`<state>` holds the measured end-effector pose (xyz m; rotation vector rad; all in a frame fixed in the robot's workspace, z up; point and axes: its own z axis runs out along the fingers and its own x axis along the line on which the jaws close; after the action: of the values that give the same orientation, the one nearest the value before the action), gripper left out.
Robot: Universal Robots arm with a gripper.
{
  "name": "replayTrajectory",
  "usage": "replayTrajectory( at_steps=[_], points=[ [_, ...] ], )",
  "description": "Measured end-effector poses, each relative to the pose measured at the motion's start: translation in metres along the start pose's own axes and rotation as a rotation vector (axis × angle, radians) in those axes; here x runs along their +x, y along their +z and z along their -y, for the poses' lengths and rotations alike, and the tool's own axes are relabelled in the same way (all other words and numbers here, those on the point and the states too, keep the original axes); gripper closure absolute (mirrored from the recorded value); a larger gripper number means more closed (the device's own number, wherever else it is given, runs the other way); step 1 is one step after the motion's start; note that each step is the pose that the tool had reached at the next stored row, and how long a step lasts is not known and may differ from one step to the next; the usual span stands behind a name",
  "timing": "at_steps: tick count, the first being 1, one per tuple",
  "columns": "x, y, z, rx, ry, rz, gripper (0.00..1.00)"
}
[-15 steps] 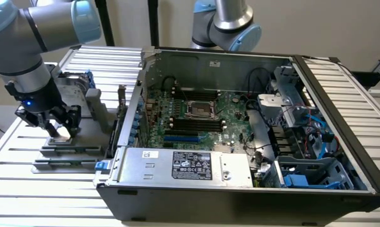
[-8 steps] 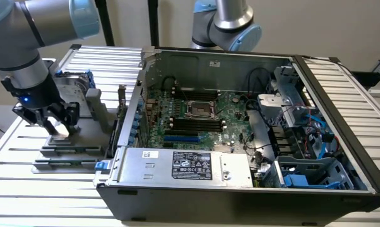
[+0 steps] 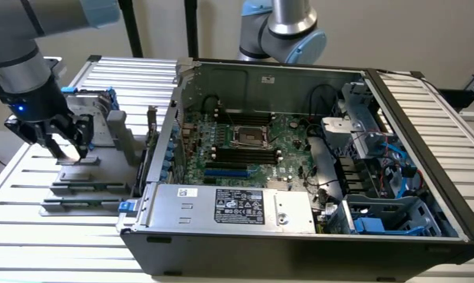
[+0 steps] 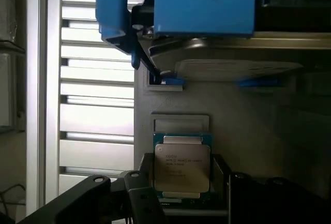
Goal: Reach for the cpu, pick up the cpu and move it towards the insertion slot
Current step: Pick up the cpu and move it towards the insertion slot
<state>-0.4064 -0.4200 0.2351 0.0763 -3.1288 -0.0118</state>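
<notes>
The cpu [image 4: 182,168] is a small square chip with a silver top and a green rim, held above a grey holder [image 4: 248,131]. My gripper [image 4: 183,180] is down over it, and its black fingertips [image 4: 147,175] press against the chip's two sides with no gap showing. In the exterior view my gripper [image 3: 68,154] is above the grey fixture [image 3: 88,177] at the exterior view's left, outside the computer case. The insertion slot [image 3: 247,137], a shiny silver frame with a dark centre, sits on the motherboard inside the open case.
An upright silver hard drive with blue rails [image 3: 95,106] stands just behind the gripper. The case wall [image 3: 162,147] rises between the fixture and the motherboard. Long black memory slots [image 3: 237,156] flank the socket. A second arm [image 3: 284,29] hangs at the back.
</notes>
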Motion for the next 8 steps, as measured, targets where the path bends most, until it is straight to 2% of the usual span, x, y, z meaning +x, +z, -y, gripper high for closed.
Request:
replayTrajectory(
  at_steps=[8],
  points=[
    [-0.005,-0.0362,0.001,0.0,0.0,-0.0001,0.46]
  ],
)
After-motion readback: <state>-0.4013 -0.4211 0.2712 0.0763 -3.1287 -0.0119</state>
